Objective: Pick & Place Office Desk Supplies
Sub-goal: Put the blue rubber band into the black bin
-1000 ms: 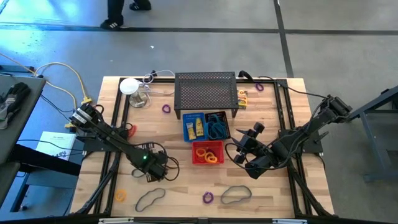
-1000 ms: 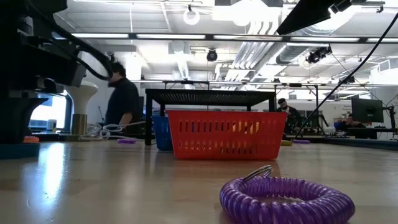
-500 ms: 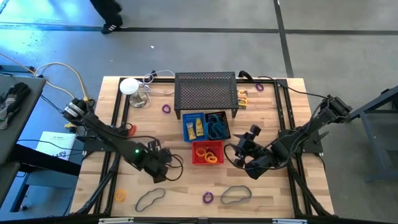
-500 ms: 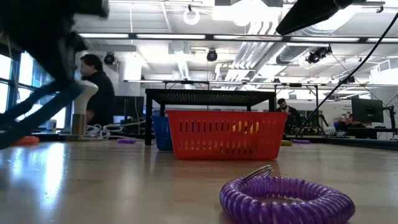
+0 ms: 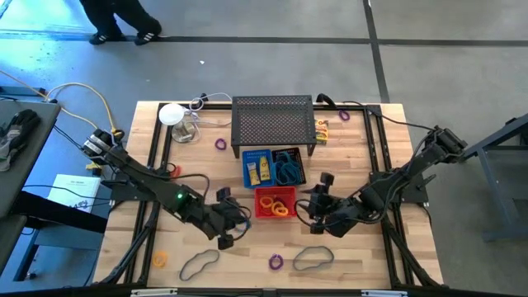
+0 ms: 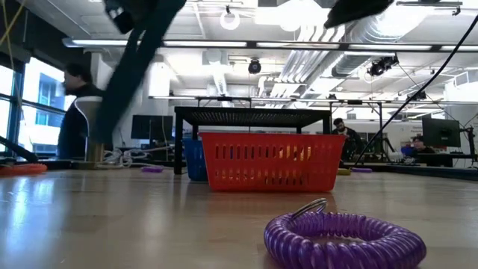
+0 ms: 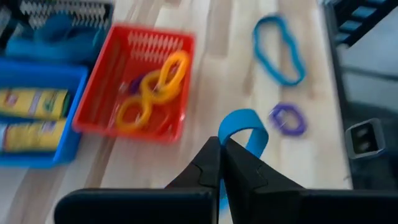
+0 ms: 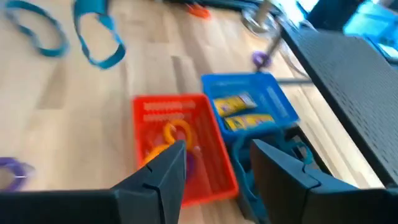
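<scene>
Supplies lie scattered around the red bin (image 5: 275,203) on the desk (image 5: 247,256). Left claw (image 7: 222,163), pinched shut on a blue looped cord (image 7: 242,129), hangs just left of that bin. Right claw (image 8: 214,163) stands part-open, empty, just right of it. Carry the cord clear over the black bin (image 5: 288,167) before releasing.

Ceiling lamps are lighting the room brightly; motion blur is smearing both wrist views around the red bin (image 7: 134,84).
</scene>
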### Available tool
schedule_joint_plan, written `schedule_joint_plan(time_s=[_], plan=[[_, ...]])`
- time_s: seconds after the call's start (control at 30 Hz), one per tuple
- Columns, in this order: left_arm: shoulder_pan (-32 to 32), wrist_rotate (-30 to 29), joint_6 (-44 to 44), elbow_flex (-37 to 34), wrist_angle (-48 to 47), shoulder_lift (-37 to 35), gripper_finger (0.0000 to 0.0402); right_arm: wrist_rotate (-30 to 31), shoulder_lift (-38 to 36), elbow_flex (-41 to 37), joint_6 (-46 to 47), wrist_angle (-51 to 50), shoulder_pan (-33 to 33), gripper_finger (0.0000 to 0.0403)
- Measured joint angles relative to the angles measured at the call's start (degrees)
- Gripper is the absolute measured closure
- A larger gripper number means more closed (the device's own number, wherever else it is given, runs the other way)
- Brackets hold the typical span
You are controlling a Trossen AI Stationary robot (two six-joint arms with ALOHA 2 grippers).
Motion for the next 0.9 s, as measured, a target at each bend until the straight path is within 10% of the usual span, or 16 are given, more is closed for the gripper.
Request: schedule_joint_plan(time_s=[0.4,0.9], plan=[[0.64,-1.42,9.62,0.11,17.84,0.00,0.0401,-27.80,3.81,0.04,-28.30,26.72,-0.28,0.0235],[2.62,-1.40,9.68,0.09,17.81,0.00,0.0401,-19.14,14.12,0.02,-49.56,48.40,-4.94,0.0235]])
